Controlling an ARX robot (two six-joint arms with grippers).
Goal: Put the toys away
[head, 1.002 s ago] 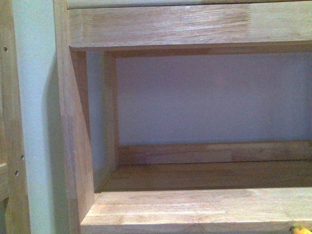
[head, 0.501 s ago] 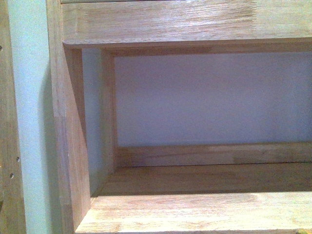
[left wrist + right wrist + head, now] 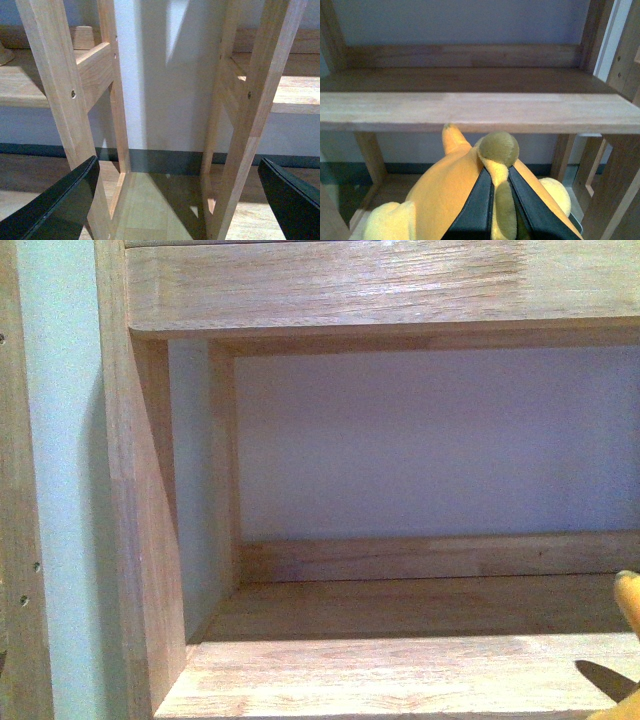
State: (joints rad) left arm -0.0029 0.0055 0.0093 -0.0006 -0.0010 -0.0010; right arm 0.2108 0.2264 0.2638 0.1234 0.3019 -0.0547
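Your right tool (image 3: 500, 172) clamps a soft orange-yellow plush animal (image 3: 452, 195).
Held near the pale wooden shelf's (image 3: 470, 112) front edge, seemingly for stowing; left tool (image 3: 177, 162) spread.

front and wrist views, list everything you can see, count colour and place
shelf units: two, light wood, side by side against the wall
plush toy: one, orange-yellow, in front of the shelf board, in the right claw
wall: one, pale, behind the shelves
baseboard: one, dark, at the foot of the wall
floor: one, light wood, under the shelves
left claw: one, black, open, empty, facing the gap between the units
right claw: one, black, shut on the plush toy
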